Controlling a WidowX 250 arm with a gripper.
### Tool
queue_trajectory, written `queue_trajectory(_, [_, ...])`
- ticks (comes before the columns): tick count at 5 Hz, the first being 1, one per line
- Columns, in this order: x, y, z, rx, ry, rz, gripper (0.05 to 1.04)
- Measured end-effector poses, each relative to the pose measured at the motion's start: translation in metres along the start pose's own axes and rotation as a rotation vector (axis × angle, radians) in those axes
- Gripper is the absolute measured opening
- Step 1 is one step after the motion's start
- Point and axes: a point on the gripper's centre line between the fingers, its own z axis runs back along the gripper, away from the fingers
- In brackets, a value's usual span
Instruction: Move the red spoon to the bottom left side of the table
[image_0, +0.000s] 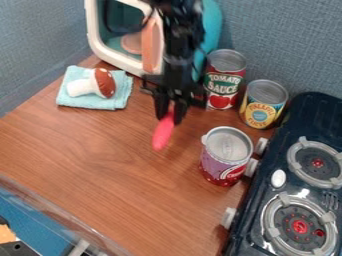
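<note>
The black gripper (169, 116) hangs down from the top edge over the upper middle of the wooden table (87, 165). It is shut on the red spoon (162, 134), whose pinkish-red end points down and slightly left below the fingertips. The upper part of the spoon is hidden between the fingers. Whether its lower end touches the table or hangs just above it, I cannot tell.
Left of the gripper, a toy mushroom (101, 84) lies on a folded light-blue cloth (80, 101). Cans stand to the right: tomato sauce (221, 82), yellow (262, 106) and red-purple (225, 157). Beyond is a dark stove (270, 200); behind, a toy microwave (113, 56).
</note>
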Motion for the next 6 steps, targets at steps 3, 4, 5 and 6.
queue_trajectory(3, [-0.035,0.073,0.080,-0.062,-0.155,0.485,0.322])
queue_trajectory(4, [-0.065,0.107,0.079,-0.050,-0.097,0.753,0.322])
queue_trajectory(5, [-0.083,0.123,0.070,-0.018,-0.049,0.899,0.322])
queue_trajectory(6, [-0.096,0.125,0.057,0.032,0.017,1.000,0.322])
